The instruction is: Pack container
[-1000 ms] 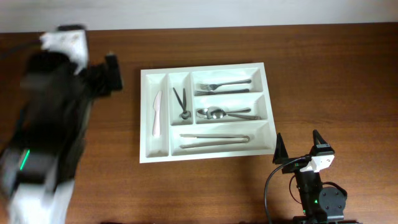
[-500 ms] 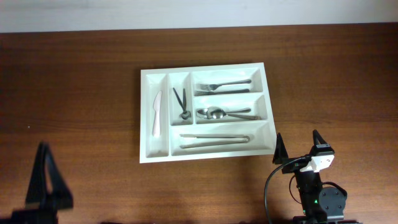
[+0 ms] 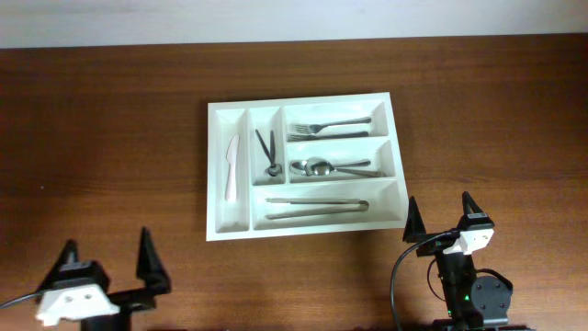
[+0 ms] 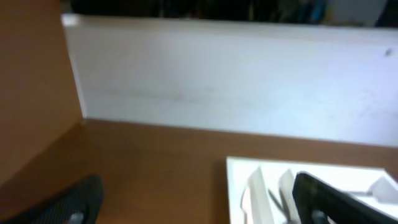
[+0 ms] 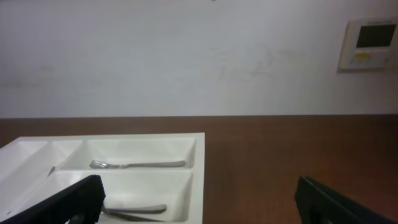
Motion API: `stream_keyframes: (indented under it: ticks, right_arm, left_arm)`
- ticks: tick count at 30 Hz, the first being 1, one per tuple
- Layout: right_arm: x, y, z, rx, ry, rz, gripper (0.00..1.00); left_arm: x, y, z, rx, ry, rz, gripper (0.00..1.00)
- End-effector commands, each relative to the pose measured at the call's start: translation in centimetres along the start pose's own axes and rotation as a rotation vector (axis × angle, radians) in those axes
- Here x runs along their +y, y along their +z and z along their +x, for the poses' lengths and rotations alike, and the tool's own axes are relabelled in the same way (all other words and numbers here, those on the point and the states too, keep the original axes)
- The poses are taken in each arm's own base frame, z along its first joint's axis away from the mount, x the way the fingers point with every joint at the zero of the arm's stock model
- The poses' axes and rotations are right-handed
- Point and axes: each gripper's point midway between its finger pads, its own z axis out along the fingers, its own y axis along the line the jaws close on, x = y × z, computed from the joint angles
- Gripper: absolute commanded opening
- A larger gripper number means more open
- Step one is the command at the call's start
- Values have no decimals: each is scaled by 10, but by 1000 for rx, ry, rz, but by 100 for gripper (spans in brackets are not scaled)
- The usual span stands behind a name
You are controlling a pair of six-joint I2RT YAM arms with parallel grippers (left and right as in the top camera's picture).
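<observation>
At the near left corner of the brown wooden surface (image 3: 110, 110) the left fingers (image 3: 147, 259) stand spread apart, grasping nothing. The container (image 3: 212, 170) lies flat around the middle of the surface, somewhat nearer the far edge. It is a white moulded plastic tray with smooth, glossy walls and rounded corners. Its leftmost narrow compartment holds a white knife (image 3: 231, 167) and the next a dark two-legged tool (image 3: 267, 152). The long compartments hold forks (image 3: 331, 129), spoons (image 3: 331, 168) and, nearest, long steel pieces (image 3: 317, 209). I judge it light and fairly stiff in itself, but weighted by the metal, prone to flex, and slippery. The raised outer rim looks the best hold, a wall pinched at one short end. Lifting one end alone could send the cutlery sliding. Just off its near right corner, by the near edge, the right fingers (image 3: 469, 211) are likewise parted and empty.
</observation>
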Motion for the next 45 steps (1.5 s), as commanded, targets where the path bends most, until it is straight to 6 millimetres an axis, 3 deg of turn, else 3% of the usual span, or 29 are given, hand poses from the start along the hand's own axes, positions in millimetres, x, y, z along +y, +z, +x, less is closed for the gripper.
stream_keyframes:
  ticks: [1, 6, 13, 17, 33, 42, 45]
  right_arm:
    - [-6, 0, -1, -8, 7, 28, 99]
    - [-6, 0, -1, -8, 7, 28, 99]
    - [-6, 0, -1, -8, 7, 28, 99]
    - [-6, 0, -1, -8, 7, 28, 99]
    - [-6, 0, -1, -8, 7, 28, 99]
    - [-6, 0, -1, -8, 7, 28, 99]
    - [-6, 0, -1, -8, 7, 28, 99]
  left_arm:
    - [-14, 14, 32, -73, 3, 82, 99]
    - [-20, 48, 66, -120, -15, 104, 99]
    - [-22, 71, 91, -146, -18, 106, 99]
    - [-23, 85, 116, -140, -17, 104, 99]
    - [-24, 99, 149, -162, -18, 115, 99]
    - [-25, 100, 153, -147, -16, 116, 99]
    - [-24, 102, 168, -83, -9, 112, 99]
